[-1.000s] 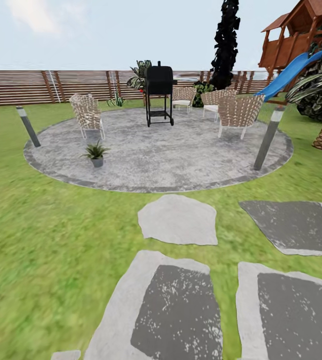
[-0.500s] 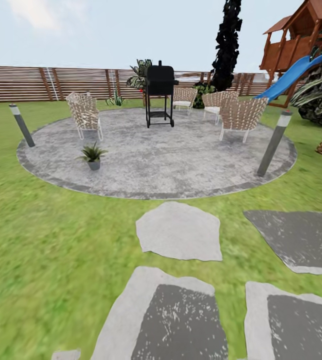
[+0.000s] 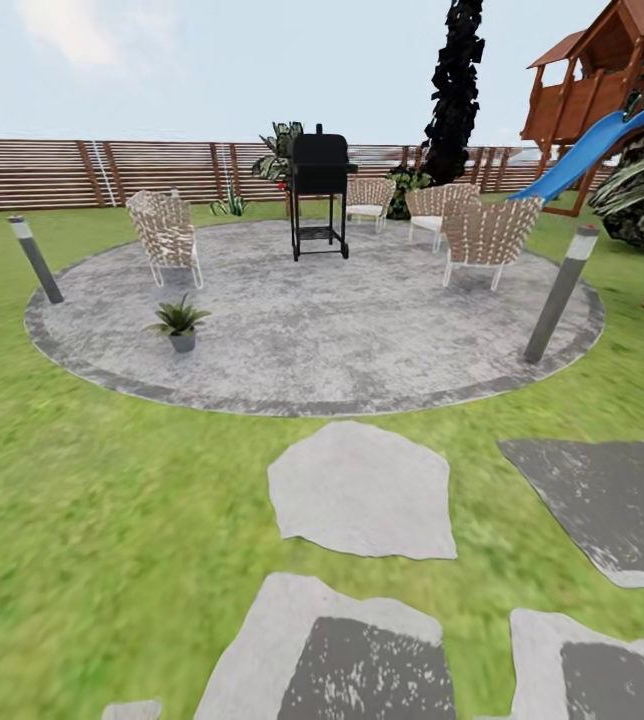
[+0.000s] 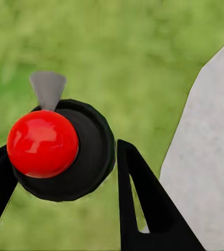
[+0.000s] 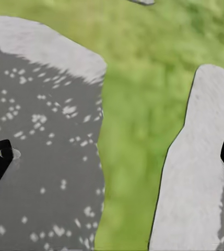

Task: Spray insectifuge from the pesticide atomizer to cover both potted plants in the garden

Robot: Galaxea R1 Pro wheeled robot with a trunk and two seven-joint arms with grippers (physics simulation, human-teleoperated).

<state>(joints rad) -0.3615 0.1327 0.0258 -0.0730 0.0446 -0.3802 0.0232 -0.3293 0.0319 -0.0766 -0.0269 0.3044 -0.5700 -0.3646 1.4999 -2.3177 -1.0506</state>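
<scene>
In the left wrist view the pesticide atomizer [image 4: 43, 142] is seen from above: a round black body with a shiny red top and a grey nozzle. My left gripper [image 4: 59, 157] is shut on it, one black finger on each side. My right gripper [image 5: 114, 154] is open over grass and paving stones, nothing between its fingertips. One potted plant [image 3: 177, 325], a low green rosette in a grey pot, stands on the left part of the round grey patio [image 3: 342, 330]. The second potted plant is out of view.
A black grill [image 3: 319, 190] and wicker chairs [image 3: 167, 232] [image 3: 487, 235] stand on the patio. Bollard lamps [image 3: 35, 258] [image 3: 560, 293] flank it. Stepping stones [image 3: 362, 490] cross the lawn in front. The slatted fence [image 3: 112, 170] and a blue slide [image 3: 582, 155] lie behind.
The whole head view has shifted: the camera has moved forward, so the patio looks nearer and the stepping stones sit lower in the picture. Nothing in the garden has moved.
</scene>
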